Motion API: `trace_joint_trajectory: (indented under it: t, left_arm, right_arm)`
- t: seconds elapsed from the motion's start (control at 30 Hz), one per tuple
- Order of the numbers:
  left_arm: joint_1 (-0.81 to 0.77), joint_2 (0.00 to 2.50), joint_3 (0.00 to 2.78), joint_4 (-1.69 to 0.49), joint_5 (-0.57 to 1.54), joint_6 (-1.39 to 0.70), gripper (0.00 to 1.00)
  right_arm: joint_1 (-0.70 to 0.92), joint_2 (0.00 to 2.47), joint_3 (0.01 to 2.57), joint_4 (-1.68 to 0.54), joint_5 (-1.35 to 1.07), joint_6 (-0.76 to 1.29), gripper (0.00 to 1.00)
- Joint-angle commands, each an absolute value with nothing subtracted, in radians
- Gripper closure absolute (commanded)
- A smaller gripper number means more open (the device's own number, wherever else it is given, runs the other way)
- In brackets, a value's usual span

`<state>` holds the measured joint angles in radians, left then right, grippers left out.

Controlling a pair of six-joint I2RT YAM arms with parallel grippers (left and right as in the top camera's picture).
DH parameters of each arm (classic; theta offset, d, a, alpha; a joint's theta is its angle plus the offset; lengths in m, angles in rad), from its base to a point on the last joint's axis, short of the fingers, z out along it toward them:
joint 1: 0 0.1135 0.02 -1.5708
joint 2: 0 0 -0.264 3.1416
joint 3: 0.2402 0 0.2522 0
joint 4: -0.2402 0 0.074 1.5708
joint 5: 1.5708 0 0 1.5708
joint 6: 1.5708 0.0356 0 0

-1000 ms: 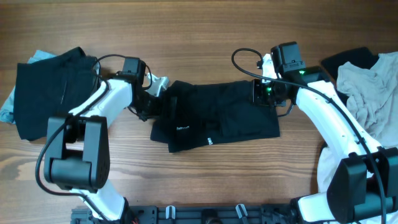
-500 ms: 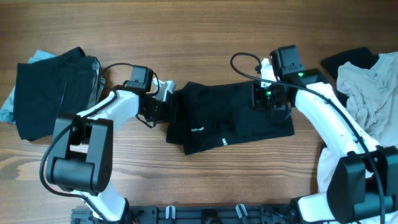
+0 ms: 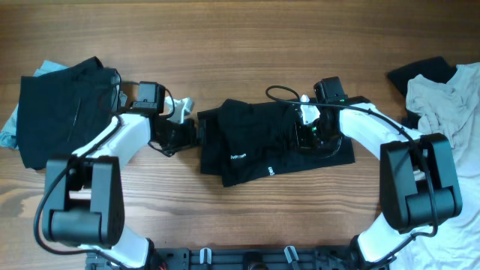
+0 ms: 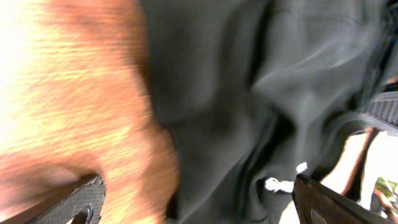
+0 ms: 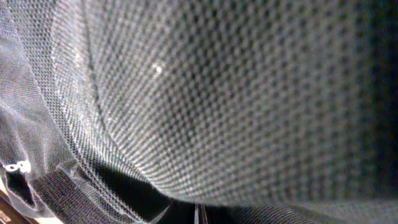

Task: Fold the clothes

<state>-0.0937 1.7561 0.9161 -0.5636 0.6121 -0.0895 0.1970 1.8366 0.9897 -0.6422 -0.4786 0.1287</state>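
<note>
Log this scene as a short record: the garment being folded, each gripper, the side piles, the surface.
garment: black shorts, bunched, mid-table
left gripper: at shorts' left edge, open
right gripper: on the shorts, jaws hidden by fabric
left pile: dark garment over light blue cloth
right pile: beige shirt and black cloth, touching
surface: wooden table

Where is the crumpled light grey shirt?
In the overhead view, the light grey shirt lies at the right edge of the table, on the robot's right side, overlapping a black garment at its upper left.
</note>
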Motion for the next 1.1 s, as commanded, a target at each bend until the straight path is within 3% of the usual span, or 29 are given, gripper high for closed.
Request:
trace_joint_trajectory:
  t: [0.0, 0.13, 0.3, 0.47, 0.53, 0.67, 0.77, 0.93, 1.07]
  left_arm:
    - [-0.160, 1.899, 0.886, -0.490, 0.680, -0.082, 0.02]
    - [-0.235, 1.957, 0.886, -0.421, 0.732, -0.083, 0.03]
    - [-0.245, 1.958, 0.886, -0.408, 0.721, -0.121, 0.41]
    - [-0.233, 1.950, 0.892, -0.436, 0.706, -0.120, 0.92]
    - [-0.193, 1.916, 0.915, -0.521, 0.706, -0.109, 0.96]
    - [-0.056, 1.782, 1.030, -0.841, 0.535, -0.102, 0.96]
    - [0.003, 1.650, 1.134, -1.008, 0.528, -0.069, 0.96]
    - [-0.140, 1.463, 1.190, -0.919, 0.541, -0.272, 0.96]
    - [-0.313, 1.490, 1.190, -0.836, 0.448, -0.348, 0.96]
  right_arm:
    - [0.200, 1.867, 0.980, -0.639, -0.486, 0.108, 0.96]
    - [0.200, 1.867, 0.980, -0.639, -0.486, 0.115, 0.96]
    - [0.200, 1.867, 0.980, -0.640, -0.486, 0.115, 0.96]
    - [0.198, 1.855, 0.993, -0.666, -0.473, 0.160, 0.96]
    - [0.198, 1.805, 1.034, -0.740, -0.455, 0.159, 0.96]
    - [0.198, 1.605, 1.088, -0.824, -0.437, 0.187, 0.95]
    - [0.198, 1.507, 1.088, -0.820, -0.431, 0.192, 0.95]
    - [0.194, 1.490, 1.087, -0.828, -0.310, 0.300, 0.95]
    - [0.168, 1.490, 1.087, -0.844, -0.268, 0.345, 0.94]
